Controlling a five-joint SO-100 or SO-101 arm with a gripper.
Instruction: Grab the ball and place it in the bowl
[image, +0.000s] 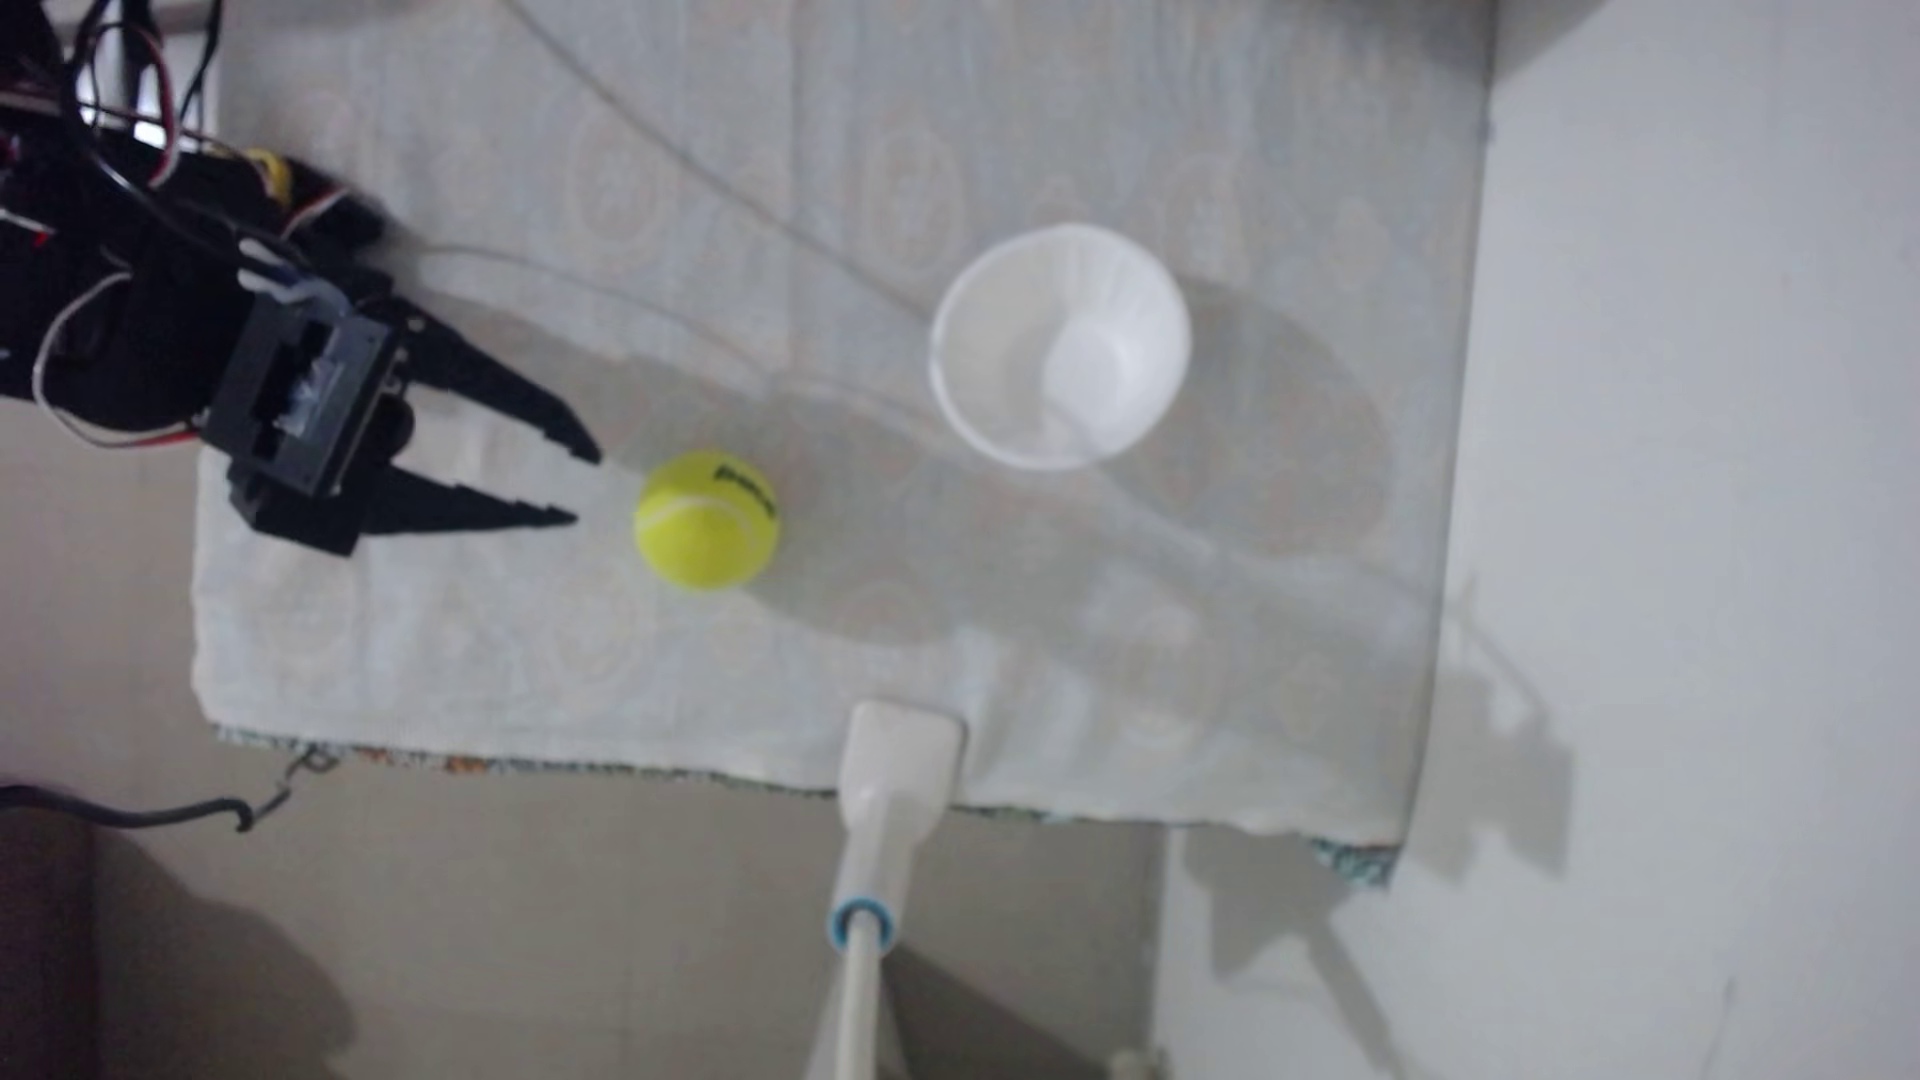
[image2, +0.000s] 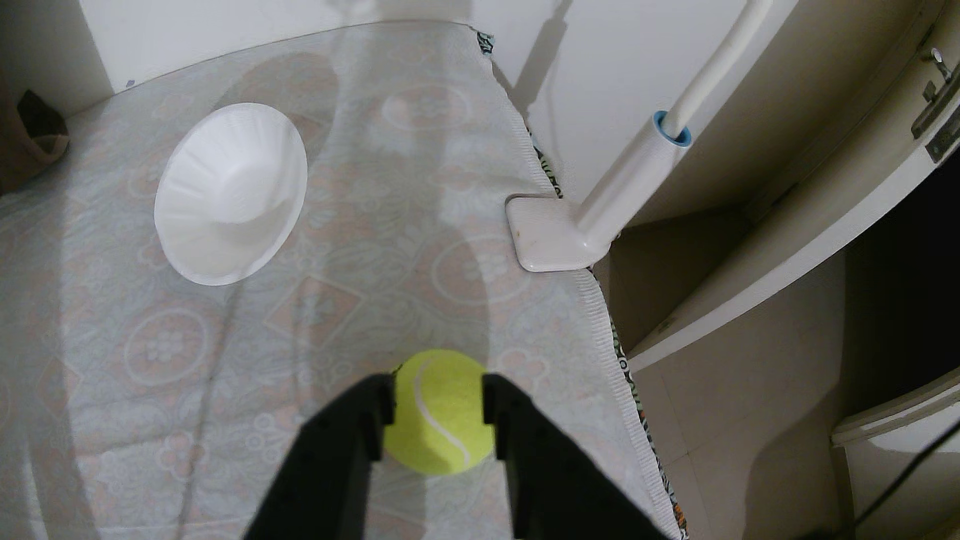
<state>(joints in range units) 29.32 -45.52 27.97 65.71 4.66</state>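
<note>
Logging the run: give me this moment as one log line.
phase: approach | hand: open, short of ball | ball: on cloth | bowl: empty, upright

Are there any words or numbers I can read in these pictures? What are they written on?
Ball: black lettering near its top edge in the fixed view, too blurred to read.
Bowl: no writing seen.
Cloth: patterns, no words.
Nothing else readable.

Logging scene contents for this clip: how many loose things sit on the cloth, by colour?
Yellow-green: 1, the ball
White: 1, the bowl
Total: 2
The white clamp base at the cloth's edge is a fixture, not counted.
</note>
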